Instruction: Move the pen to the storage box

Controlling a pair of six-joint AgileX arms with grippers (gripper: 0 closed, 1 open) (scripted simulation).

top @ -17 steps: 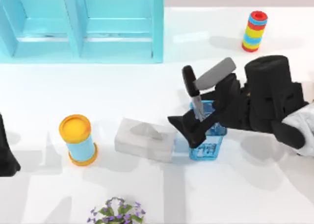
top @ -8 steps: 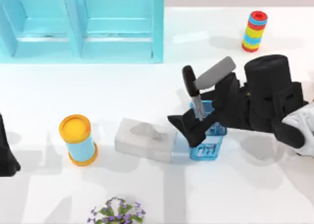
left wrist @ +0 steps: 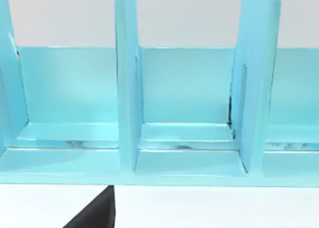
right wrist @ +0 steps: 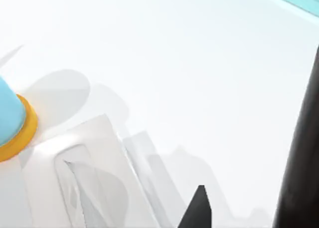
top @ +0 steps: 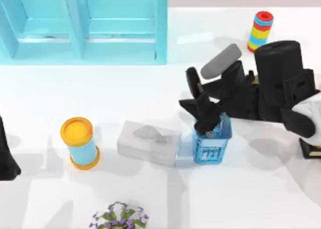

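The pen (top: 192, 81) stands tilted in the clear blue storage box (top: 211, 148), which sits right of the table's middle. Its glossy black cap sticks up past the box's far rim, and its barrel is hidden behind my right gripper (top: 196, 115). That gripper hovers over the box's far left corner and is open, with the fingers spread on either side of the pen's line. In the right wrist view the right gripper (right wrist: 249, 188) shows one dark fingertip, with the pen's cap close to the camera at the right edge. My left gripper (top: 5, 161) is parked at the table's left edge.
A white tissue box (top: 148, 142) lies just left of the storage box. A blue canister with a yellow lid (top: 79, 141) stands farther left. A turquoise shelf unit (top: 83, 26) lines the back, a striped ring stack (top: 261, 31) is at the back right, and a flower pot (top: 119, 218) is at the front.
My right gripper has risen and drawn back toward the far side, uncovering the front of the storage box. The pen's cap has stayed where it was.
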